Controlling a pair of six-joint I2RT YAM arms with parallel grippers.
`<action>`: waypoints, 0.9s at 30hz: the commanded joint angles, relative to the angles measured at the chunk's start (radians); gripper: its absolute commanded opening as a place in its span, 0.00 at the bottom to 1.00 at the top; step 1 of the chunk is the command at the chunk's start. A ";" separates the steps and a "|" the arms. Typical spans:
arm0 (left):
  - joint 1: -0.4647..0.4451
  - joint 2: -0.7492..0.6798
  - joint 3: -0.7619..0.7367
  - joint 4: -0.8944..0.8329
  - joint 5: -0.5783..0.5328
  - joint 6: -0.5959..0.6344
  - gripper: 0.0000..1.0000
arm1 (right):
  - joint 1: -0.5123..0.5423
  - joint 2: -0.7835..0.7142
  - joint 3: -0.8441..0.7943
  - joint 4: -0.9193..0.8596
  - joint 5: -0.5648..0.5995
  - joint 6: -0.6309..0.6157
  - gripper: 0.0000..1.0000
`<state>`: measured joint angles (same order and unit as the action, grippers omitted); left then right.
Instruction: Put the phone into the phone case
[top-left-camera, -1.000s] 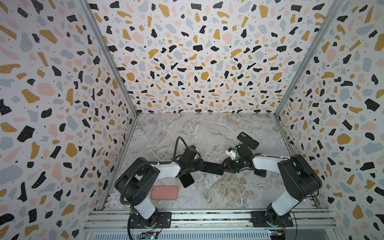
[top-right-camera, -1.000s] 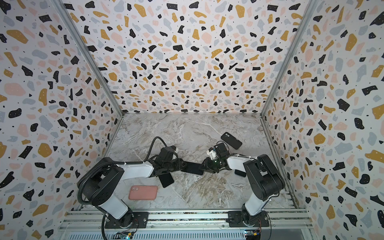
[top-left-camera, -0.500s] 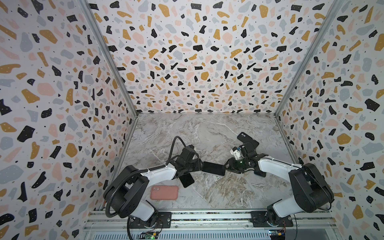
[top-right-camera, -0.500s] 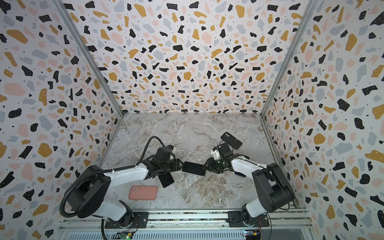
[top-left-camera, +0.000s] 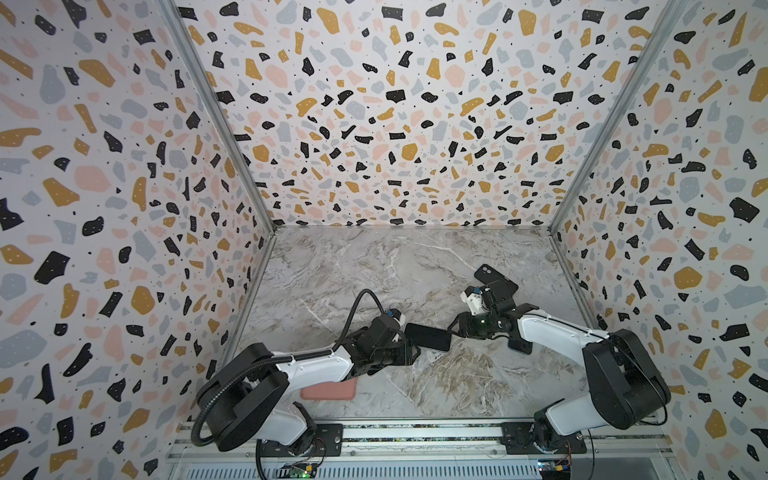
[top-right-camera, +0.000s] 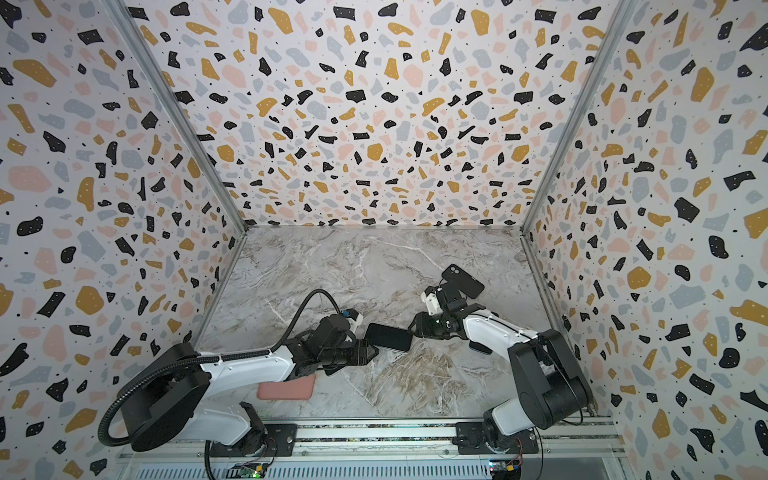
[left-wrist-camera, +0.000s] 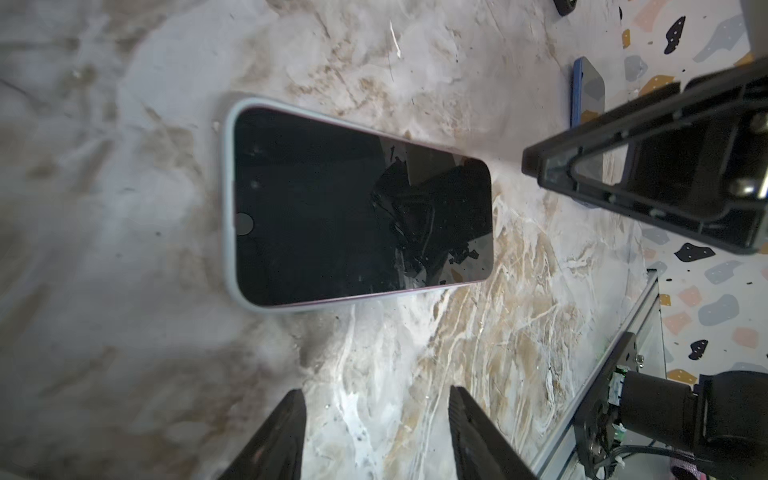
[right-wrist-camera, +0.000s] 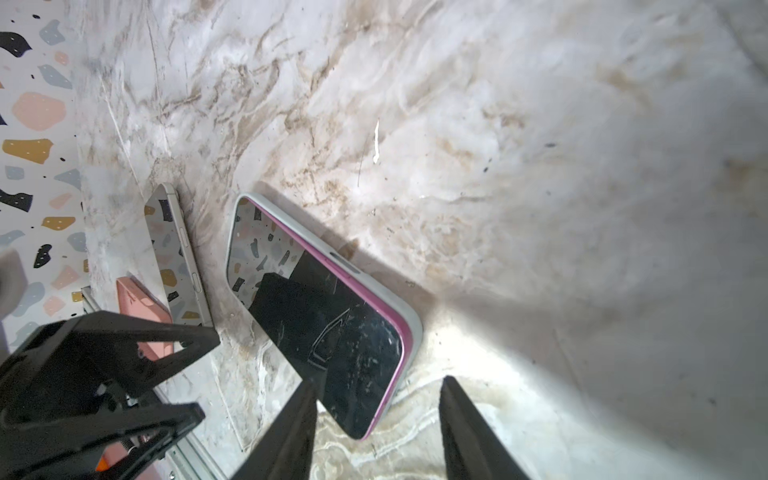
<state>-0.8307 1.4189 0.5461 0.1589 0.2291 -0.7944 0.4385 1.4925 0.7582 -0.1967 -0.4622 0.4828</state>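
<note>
The left arm (top-left-camera: 316, 365) covers part of the pink case (top-left-camera: 332, 392). The phone (top-left-camera: 428, 337), only partly in a pale case (left-wrist-camera: 227, 199), lies flat with its long axis roughly left-right. The left hand (left-wrist-camera: 376, 390) and right hand (right-wrist-camera: 378, 382) are part open and empty.

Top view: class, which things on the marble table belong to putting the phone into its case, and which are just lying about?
Part of the job:
- phone, screen up
- pale case, only partly around it
- left gripper and right gripper, both open at its ends

Lying about:
- black phone or case
- pink case
- blue-edged phone
- silver phone
</note>
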 joint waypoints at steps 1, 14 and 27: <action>-0.003 0.033 0.006 0.069 0.025 -0.014 0.57 | 0.015 0.031 0.036 0.003 0.023 -0.039 0.51; 0.020 0.181 0.114 0.057 0.003 0.060 0.54 | 0.055 0.114 0.048 0.022 -0.012 -0.058 0.51; 0.073 0.256 0.193 0.057 0.017 0.084 0.51 | 0.119 0.075 -0.013 0.046 -0.032 -0.029 0.45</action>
<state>-0.7551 1.6524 0.7063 0.1925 0.2363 -0.7341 0.5308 1.6043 0.7692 -0.1478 -0.4622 0.4442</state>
